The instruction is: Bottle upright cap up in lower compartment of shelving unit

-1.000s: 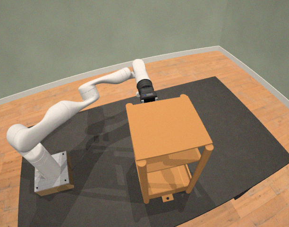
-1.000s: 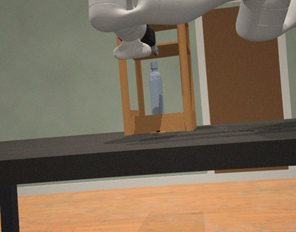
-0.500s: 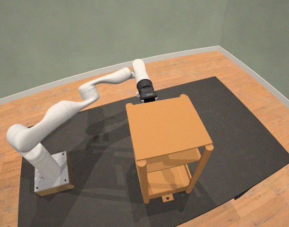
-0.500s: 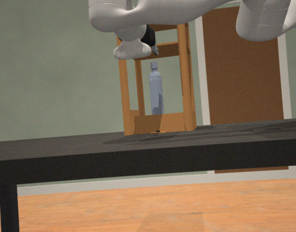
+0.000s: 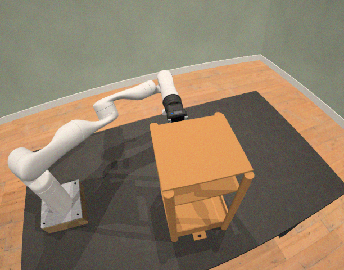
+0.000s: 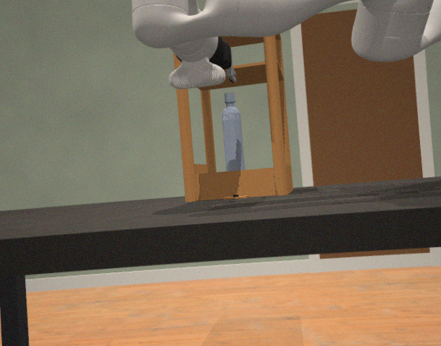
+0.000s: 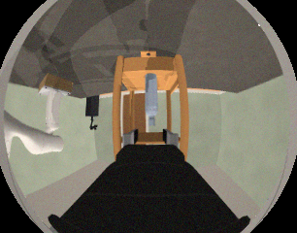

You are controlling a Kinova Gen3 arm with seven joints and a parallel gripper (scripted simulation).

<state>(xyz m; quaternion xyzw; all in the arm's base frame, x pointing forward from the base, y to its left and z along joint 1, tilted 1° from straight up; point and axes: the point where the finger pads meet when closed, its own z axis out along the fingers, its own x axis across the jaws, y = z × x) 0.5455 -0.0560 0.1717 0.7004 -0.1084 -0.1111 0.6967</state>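
Observation:
The pale blue bottle (image 6: 233, 134) stands upright, cap up, in the lower compartment of the orange shelving unit, between its posts. Its base meets the compartment floor above the closed base. In the wrist view, which is turned upside down, the bottle (image 7: 151, 100) shows inside the unit straight ahead. My gripper (image 7: 149, 134) (image 6: 230, 74) is open and empty. It hangs outside the unit's front, apart from the bottle, at about the height of the middle shelf. In the top view the gripper (image 5: 176, 117) is at the unit's far edge, and the top shelf (image 5: 198, 151) hides its fingers and the bottle.
The arm's base block (image 5: 63, 209) stands at the left of the dark table top. A small orange tab (image 5: 199, 235) sticks out at the foot of the unit. A brown door (image 6: 362, 104) is in the wall behind.

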